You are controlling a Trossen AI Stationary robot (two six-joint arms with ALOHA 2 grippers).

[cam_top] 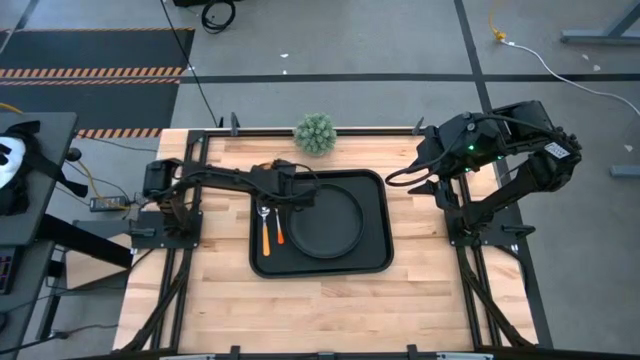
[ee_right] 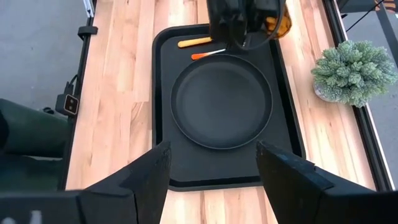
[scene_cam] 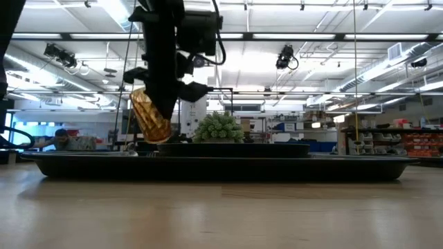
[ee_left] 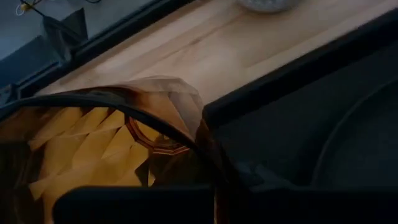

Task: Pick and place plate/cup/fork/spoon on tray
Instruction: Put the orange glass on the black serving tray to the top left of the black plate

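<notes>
The black tray [cam_top: 375,255] lies mid-table with the round black plate [cam_top: 328,222] on it. A fork [cam_top: 265,235] and a spoon [cam_top: 279,232] with orange handles lie on the tray left of the plate. My left gripper [cam_top: 290,192] is over the tray's far left corner. It is shut on the amber cup [scene_cam: 151,116], which also shows in the right wrist view [ee_right: 281,23]. My right gripper [ee_right: 211,180] is open and empty, raised near the table's right edge. My left gripper holds the cup by its upper part [scene_cam: 147,97], coming from above and pointing down. The cup hangs tilted below the fingers, its lower end [scene_cam: 159,137] just over the tray. The gripper hides how the fingers lie on the wall. The cup also fills the lower left of the left wrist view [ee_left: 93,149].
A fuzzy green plant [cam_top: 316,133] stands at the table's far edge, just behind the tray. Bare wood lies left, right and in front of the tray. A person sits far off in the room [scene_cam: 61,138].
</notes>
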